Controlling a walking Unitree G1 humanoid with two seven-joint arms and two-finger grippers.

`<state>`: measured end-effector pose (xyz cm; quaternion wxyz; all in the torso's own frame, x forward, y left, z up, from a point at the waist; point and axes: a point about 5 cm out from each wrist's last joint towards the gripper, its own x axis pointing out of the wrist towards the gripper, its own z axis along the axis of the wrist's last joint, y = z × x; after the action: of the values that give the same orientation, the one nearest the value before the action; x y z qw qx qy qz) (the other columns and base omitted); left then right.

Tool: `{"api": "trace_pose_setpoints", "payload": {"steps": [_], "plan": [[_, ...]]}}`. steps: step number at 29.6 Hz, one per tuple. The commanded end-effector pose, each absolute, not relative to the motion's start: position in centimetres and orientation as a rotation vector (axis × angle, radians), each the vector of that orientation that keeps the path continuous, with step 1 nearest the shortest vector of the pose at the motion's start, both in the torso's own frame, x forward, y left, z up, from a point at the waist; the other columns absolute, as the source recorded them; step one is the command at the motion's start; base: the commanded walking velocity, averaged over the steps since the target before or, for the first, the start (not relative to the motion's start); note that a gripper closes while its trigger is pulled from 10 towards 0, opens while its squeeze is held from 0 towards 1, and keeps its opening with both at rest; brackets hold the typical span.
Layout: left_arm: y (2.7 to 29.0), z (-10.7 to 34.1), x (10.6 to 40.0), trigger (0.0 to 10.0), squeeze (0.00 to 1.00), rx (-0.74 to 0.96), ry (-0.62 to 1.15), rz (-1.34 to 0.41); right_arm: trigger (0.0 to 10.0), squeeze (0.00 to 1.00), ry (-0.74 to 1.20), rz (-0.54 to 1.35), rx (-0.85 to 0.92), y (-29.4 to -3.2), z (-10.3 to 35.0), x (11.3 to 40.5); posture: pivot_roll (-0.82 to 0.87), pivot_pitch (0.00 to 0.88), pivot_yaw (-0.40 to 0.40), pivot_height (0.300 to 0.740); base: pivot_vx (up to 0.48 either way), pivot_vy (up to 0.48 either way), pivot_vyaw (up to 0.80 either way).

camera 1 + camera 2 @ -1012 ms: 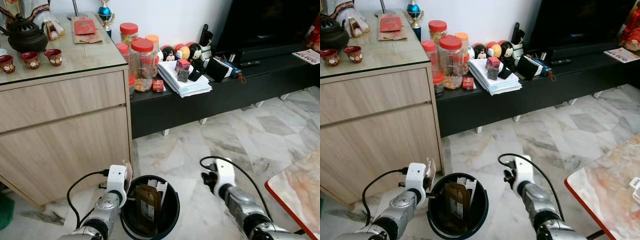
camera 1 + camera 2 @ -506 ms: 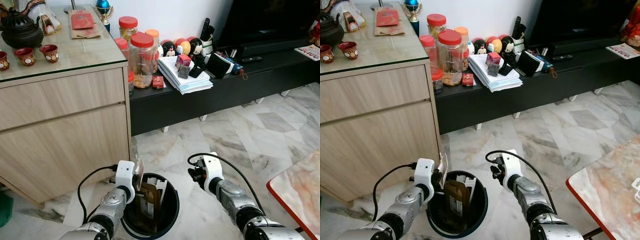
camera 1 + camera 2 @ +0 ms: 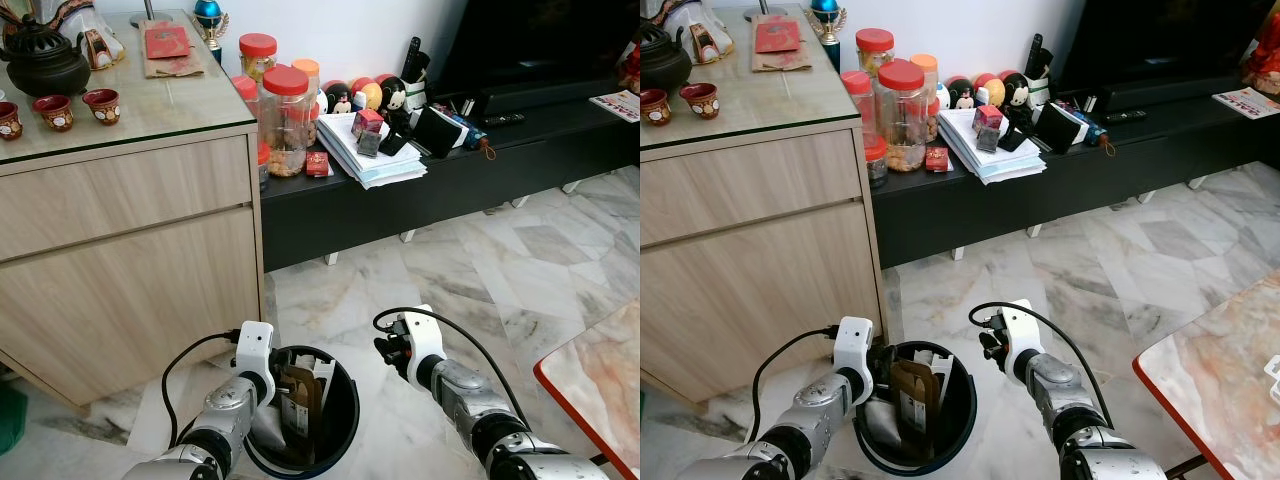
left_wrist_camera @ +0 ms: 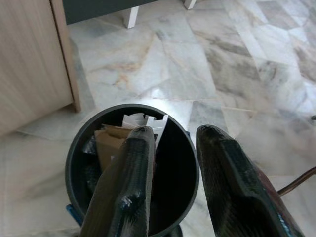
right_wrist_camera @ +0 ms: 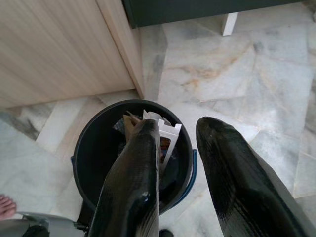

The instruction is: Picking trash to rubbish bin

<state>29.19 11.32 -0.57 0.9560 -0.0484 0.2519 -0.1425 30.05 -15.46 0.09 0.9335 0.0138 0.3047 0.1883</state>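
While both tools gape empty | left tool [image 4: 173, 182] over bin [image 4: 79, 148] | trash [image 4: 111, 143] inside

Round black bin [image 3: 345, 400] upright on marble, holding brown, possibly cardboard, trash [image 3: 297, 405].

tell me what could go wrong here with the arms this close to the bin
The left gripper hangs open right over the black bin, so pulling back could catch the rim and tip it. The brown carton and white card stand tall inside and might be knocked out. The right gripper, also open, could nudge the bin's other side.
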Motion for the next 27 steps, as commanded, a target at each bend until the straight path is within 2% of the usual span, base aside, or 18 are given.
{"api": "trace_pose_setpoints", "payload": {"steps": [1, 8, 12, 14, 15, 16, 18, 24, 27], "plan": [[11.6, -1.3, 28.6, 10.0, 0.0, -0.06, 0.55, -0.27, 10.0, 0.0, 0.594, 0.345, 0.026, -16.2, 0.6, 30.5, 0.0, 0.092, -0.13, 0.74, 0.0, 0.0, 0.0], [12.8, -2.0, 28.1, 10.0, 0.0, -0.009, 0.594, -0.2, 10.0, 0.0, 0.569, 0.251, 0.03, -17.4, 0.7, 30.6, 0.01, 0.092, -0.13, 0.74, 0.0, 0.0, 0.0], [15.0, -4.0, 26.0, 10.0, 0.0, 0.15, 0.743, -0.124, 10.0, 0.0, 0.606, 0.132, 0.017, -19.3, -0.3, 29.5, 0.01, 0.088, -0.13, 0.74, 0.0, 0.0, 0.0], [17.1, -5.2, 24.2, 10.0, 0.0, 0.168, 0.812, -0.048, 10.0, 0.0, 0.709, -0.044, 0.036, -21.8, -2.5, 26.7, 0.01, 0.086, -0.129, 0.74, 0.0, 0.0, 0.0], [17.2, -5.3, 24.1, 10.0, 0.0, 0.172, 0.814, -0.047, 10.0, 0.0, 0.716, -0.055, 0.039, -21.9, -2.6, 26.5, 0.01, 0.086, -0.129, 0.74, 0.0, 0.0, 0.0], [17.6, -5.7, 23.5, 10.0, 0.0, 0.187, 0.838, -0.045, 10.0, 0.0, 0.772, -0.099, 0.024, -22.6, -3.7, 25.0, 0.02, 0.083, -0.128, 0.74, 0.0, 0.0, 0.0], [17.7, -5.8, 23.2, 10.0, 0.0, 0.197, 0.849, -0.047, 10.0, 0.0, 0.793, -0.114, 0.02, -22.8, -4.1, 24.4, 0.02, 0.083, -0.128, 0.74, 0.0, 0.0, 0.0], [18.6, -7.7, 19.9, 10.0, 0.0, 0.258, 0.963, -0.058, 10.0, 0.0, 0.977, -0.15, 0.041, -22.8, -7.4, 19.1, 0.02, 0.077, -0.123, 0.74, 0.0, 0.0, 0.0], [18.6, -8.0, 19.4, 10.0, 0.0, 0.264, 0.978, -0.058, 10.0, 0.0, 0.995, -0.158, 0.06, -22.7, -7.7, 18.5, 0.01, 0.072, -0.118, 0.74, 0.0, 0.0, 0.0]]}}
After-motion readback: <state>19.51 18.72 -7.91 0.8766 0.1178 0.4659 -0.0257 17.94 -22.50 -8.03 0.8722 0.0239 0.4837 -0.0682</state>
